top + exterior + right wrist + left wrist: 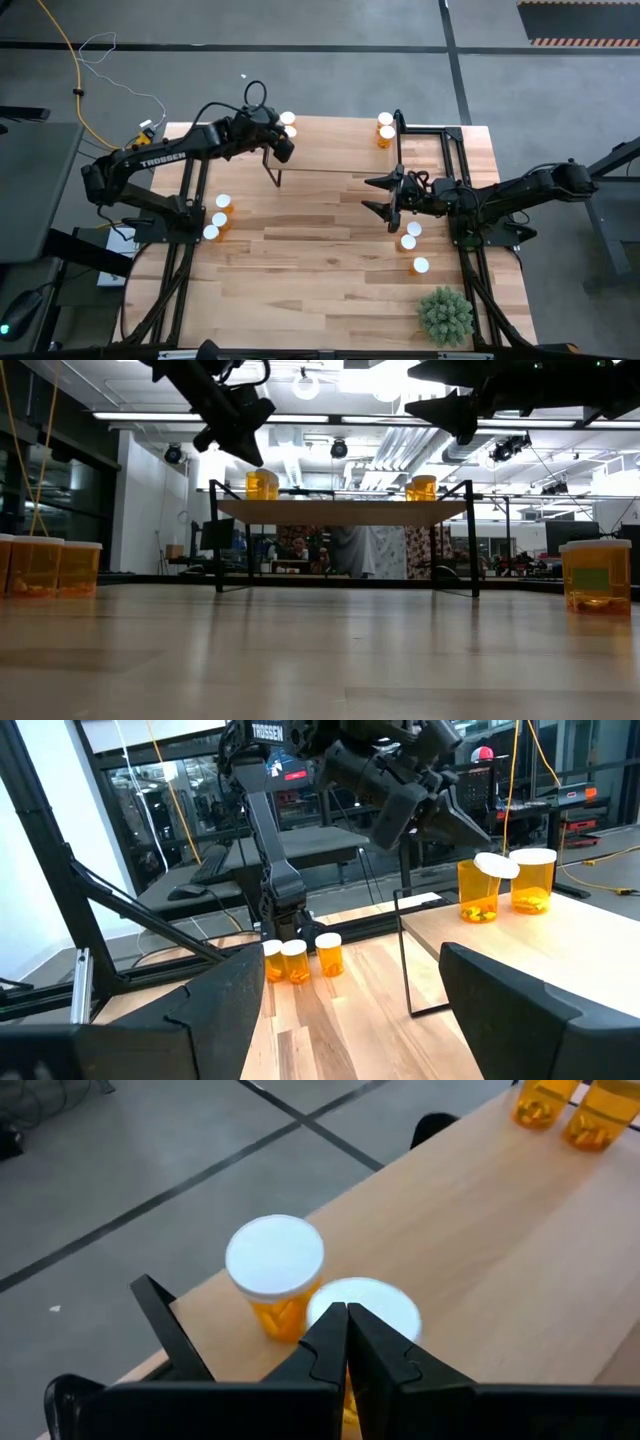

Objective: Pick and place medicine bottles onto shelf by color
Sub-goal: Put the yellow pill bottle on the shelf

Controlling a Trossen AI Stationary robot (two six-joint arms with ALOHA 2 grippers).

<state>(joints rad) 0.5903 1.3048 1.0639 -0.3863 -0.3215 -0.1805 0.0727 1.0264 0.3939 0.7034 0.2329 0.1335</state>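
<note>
the landmark is the shelf (340, 150), a low light-wood board on thin black metal legs standing at the far middle of the large wooden tabletop (320, 270). two small translucent orange pill bottles with round white caps (288, 123) sit side by side at the shelf's left end, and another capped orange pair (386, 130) sits at its right end.

the left gripper (347, 1325) hangs just over the shelf's left end, right above that pair; its dark fingers are pressed together with nothing between them, and one cap lies partly behind them.

the right gripper (385, 197) hovers above the tabletop in front of the shelf's right half, with its fingers spread wide and empty.

three more orange bottles (218, 216) stand in a short row on the tabletop in front of and to the left of the shelf. another group of about three (411, 243) stands in front of and to the right of it, though the arm may hide part of that group. a green spiky plant (445, 315) sits nearer still on that side.
</note>
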